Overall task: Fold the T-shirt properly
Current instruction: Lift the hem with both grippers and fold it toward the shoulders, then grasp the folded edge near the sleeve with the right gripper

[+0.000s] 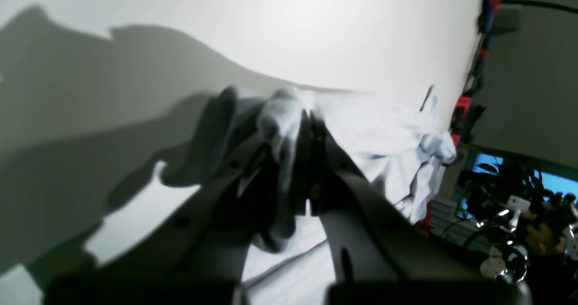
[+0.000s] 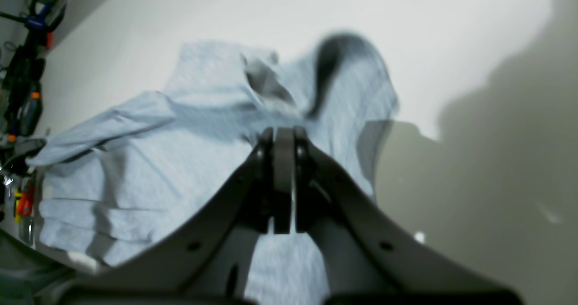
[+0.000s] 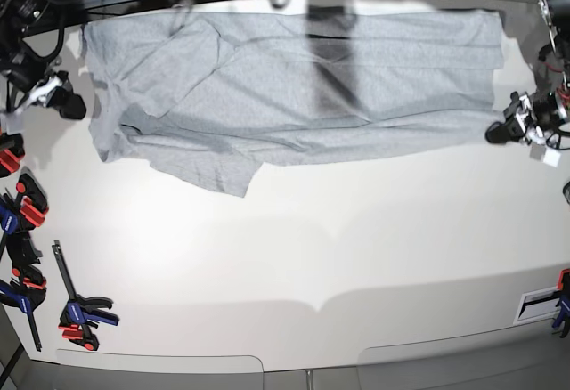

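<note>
The light grey T-shirt lies stretched sideways across the far part of the white table, folded over lengthwise, with a sleeve flap hanging toward me at its left. My left gripper is at the shirt's right end. In the left wrist view it is shut with bunched cloth pinched at its tips. My right gripper is at the shirt's left edge. In the right wrist view its jaws are shut, and the tips are empty above the shirt. No lettering shows.
Red, blue and black clamps lie along the table's left edge; another clamp sits at the front right. Cables and gear crowd the far corners. Bare white tabletop stretches in front of the shirt.
</note>
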You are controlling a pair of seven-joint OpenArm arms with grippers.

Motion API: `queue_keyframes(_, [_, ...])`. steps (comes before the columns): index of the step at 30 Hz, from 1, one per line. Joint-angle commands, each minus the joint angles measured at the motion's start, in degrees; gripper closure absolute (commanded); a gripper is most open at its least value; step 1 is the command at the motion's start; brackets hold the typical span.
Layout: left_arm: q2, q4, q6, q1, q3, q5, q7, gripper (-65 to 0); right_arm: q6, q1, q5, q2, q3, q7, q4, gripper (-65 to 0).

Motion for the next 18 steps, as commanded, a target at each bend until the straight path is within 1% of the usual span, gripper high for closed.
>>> queue_keyframes(1, [-1.79, 0.68, -0.47, -0.55, -0.33, -1.23, 0.46, 0.0, 0.47, 0.02, 1.68, 1.01, 0.83, 1.16, 1.07, 0.0])
queue_keyframes(4, [-1.75, 0.74, -0.47, 0.74, -0.35, -1.23, 0.96, 0.0, 0.47, -1.55, 1.77, 0.35, 1.09, 1.16, 1.07, 0.0])
queue_keyframes(8, [-1.75, 0.94, -0.47, 0.83, -0.35, -1.23, 0.39, 0.0, 0.47, -2.14, 4.35, 0.13, 1.09, 1.16, 1.07, 0.0])
queue_keyframes(11, [-1.75, 1.81, -0.47, 0.83, -0.35, -1.23, -0.17, 0.0, 0.47, -1.20, 4.70, 0.13, 1.07, 2.71, 1.07, 0.0])
queue_keyframes(15, [-1.75, 3.87, -0.47, 0.83, -0.35, -1.23, -0.63, 0.0, 0.47, 1.88, 5.57, 0.13, -0.26, 2.64, 1.07, -0.5])
queue_keyframes(17, [-1.75, 5.03, -0.47, 0.81, -0.35, -1.23, -0.76, 0.0, 0.47, 3.45, 6.67, 0.13, -2.21, 2.89, 1.07, -20.4])
queue_keyframes(18, [-1.75, 5.60, -0.47, 0.81, -0.35, -1.23, -0.85, 0.0, 0.47, 4.28, 6.84, 0.07, -3.43, 2.93, 1.07, -27.7])
